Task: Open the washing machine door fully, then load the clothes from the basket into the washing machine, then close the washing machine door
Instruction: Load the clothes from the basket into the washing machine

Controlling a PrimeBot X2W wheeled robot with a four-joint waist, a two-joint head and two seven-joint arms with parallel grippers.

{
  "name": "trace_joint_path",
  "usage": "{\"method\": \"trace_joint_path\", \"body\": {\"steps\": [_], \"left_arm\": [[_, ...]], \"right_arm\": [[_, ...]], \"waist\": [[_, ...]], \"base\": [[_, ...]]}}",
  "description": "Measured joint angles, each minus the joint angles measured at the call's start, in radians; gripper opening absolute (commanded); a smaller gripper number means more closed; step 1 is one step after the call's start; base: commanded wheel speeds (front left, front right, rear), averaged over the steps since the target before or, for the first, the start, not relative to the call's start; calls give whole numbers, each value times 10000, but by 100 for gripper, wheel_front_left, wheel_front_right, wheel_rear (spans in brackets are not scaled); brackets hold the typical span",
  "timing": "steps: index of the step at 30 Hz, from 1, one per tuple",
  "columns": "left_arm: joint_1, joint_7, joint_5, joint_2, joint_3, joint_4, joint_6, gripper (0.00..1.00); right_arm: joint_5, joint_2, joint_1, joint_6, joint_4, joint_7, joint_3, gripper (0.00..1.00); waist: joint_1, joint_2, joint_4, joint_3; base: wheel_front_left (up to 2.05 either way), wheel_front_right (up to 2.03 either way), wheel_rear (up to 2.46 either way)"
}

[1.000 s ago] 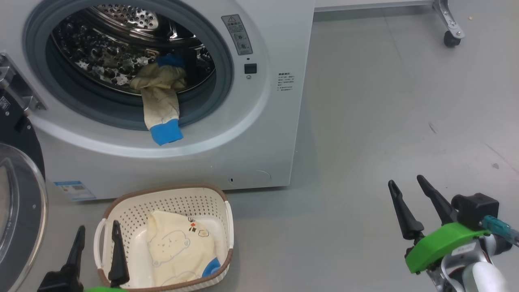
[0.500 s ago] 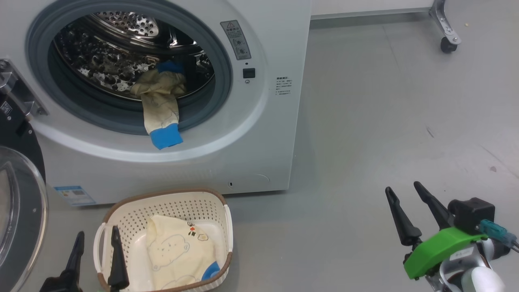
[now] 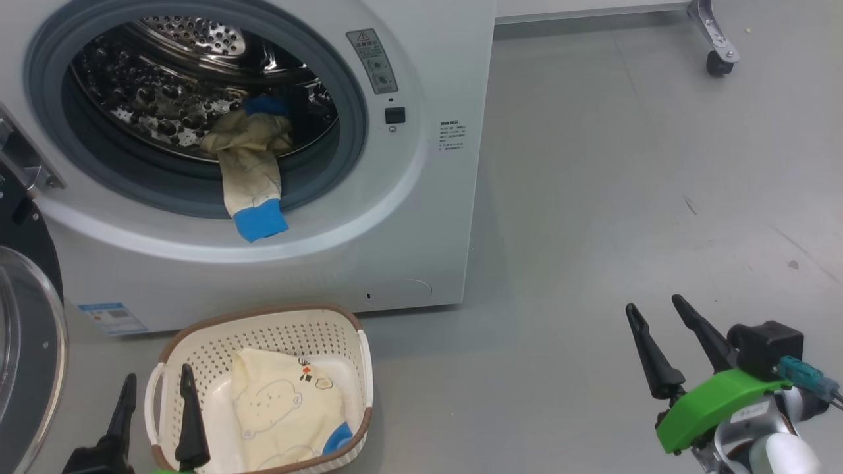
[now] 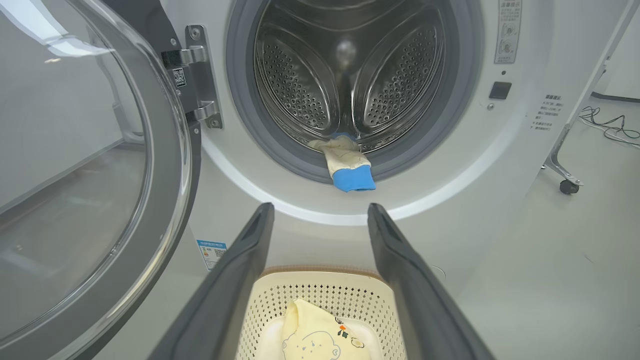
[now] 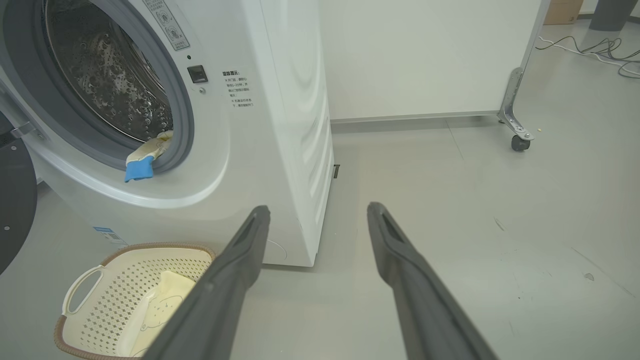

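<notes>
i see grey floor (image 3: pixel 593 197), a castor (image 3: pixel 714 62) at its far right; washing machine door (image 3: pixel 26 342) open at the washing machine (image 3: pixel 428 217) left edge, one yellow garment (image 3: pixel 250 178) draped over its gasket (image 3: pixel 151 191), a second garment (image 3: pixel 283 408) in the basket (image 3: pixel 263 319) by its front foot; left gripper (image 3: pixel 158 375) and right gripper (image 3: pixel 654 304) spread, empty

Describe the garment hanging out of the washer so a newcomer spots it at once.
Find the big white washing machine with its open round mouth. At the mouth's bottom a pale yellow garment drapes over the grey gasket. Its blue cuff dangles outside, unlike the other yellow garment lying in the basket below.
</notes>
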Motion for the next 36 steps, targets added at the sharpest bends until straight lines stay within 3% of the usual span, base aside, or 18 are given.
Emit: {"method": "trace_joint_path", "body": {"steps": [9, 18, 23, 36], "left_arm": [[-585, 932, 17, 136, -543, 449, -121, 100], [-3135, 2299, 640, 692, -1317, 2263, -729, 100], [-4700, 2566, 1164, 1022, -1580, 3555, -782, 100], [-7823, 2451, 1962, 1946, -1609, 6297, -360, 100]], "right_arm": [[15, 8, -32, 0, -2, -13, 127, 100], [115, 136, -550, 0, 13, -272, 155, 100], [221, 245, -914, 0, 211, -577, 228, 100], [1168, 343, -2024, 0, 1315, -1701, 830, 100]], "waist": [[0, 0, -120, 291], [0, 0, -499, 1180], [0, 0, -848, 1804], [1, -1, -2109, 3493]], "base": [[0, 0, 0], [0, 0, 0], [0, 0, 0], [0, 0, 0]]}}
